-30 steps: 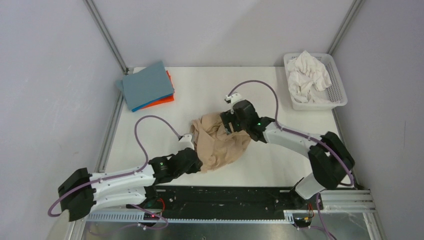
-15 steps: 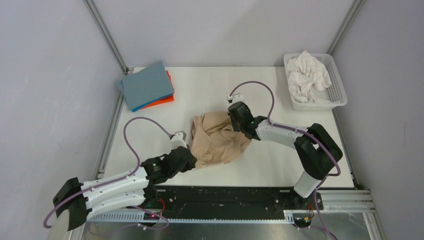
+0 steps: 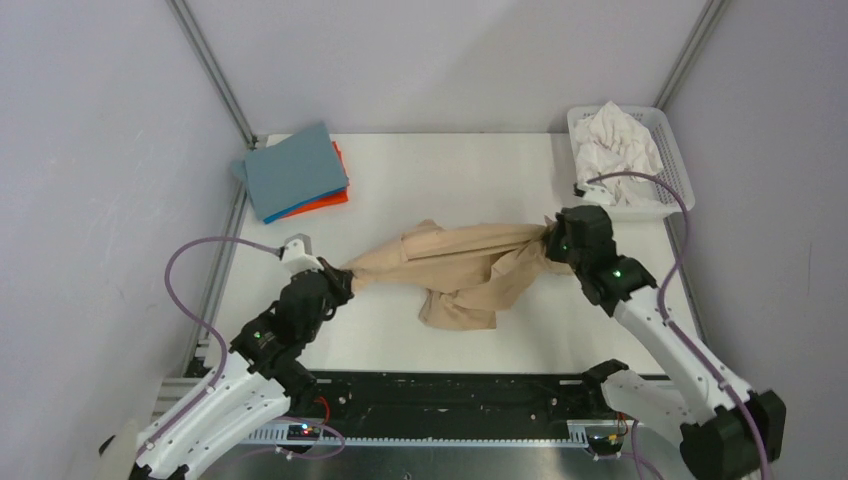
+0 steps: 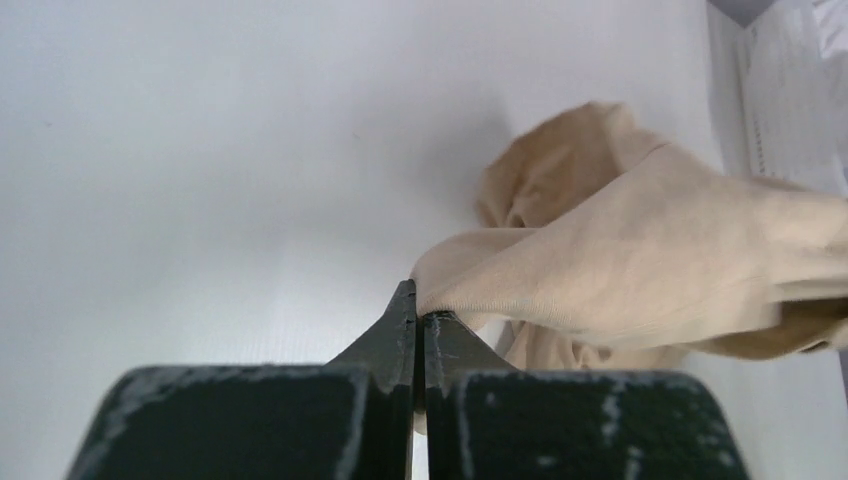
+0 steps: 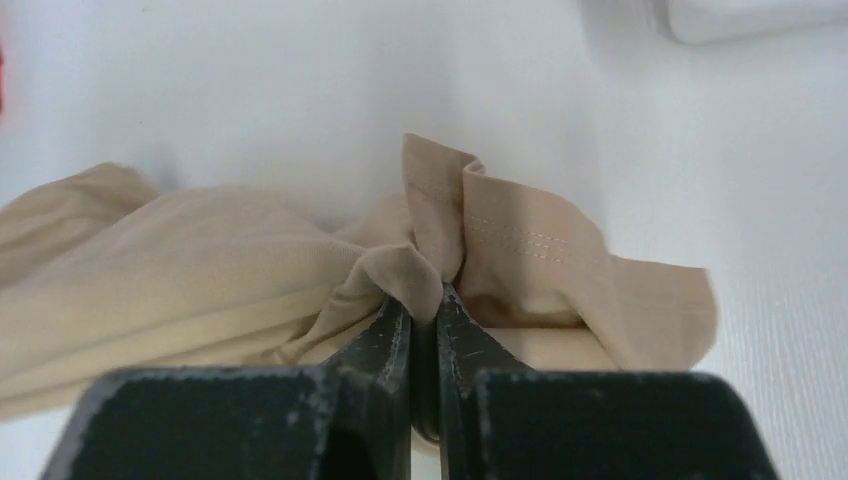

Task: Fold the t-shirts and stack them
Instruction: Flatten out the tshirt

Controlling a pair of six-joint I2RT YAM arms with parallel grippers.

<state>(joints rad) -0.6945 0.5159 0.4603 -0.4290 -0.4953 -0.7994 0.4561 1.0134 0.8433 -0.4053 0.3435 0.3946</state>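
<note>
Left gripper (image 3: 345,279), right gripper (image 3: 548,238) wide apart, clamping tan t-shirt (image 3: 450,262).

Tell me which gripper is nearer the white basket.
Right. The right gripper, clamping the tan t-shirt, sits just off the near-left corner of the basket; the left gripper holds the shirt's other end, far across the table.

Tan t-shirt (image 3: 450,262), soft matt cloth; table (image 3: 450,180), smooth matt white; basket (image 3: 678,175), plastic
</note>
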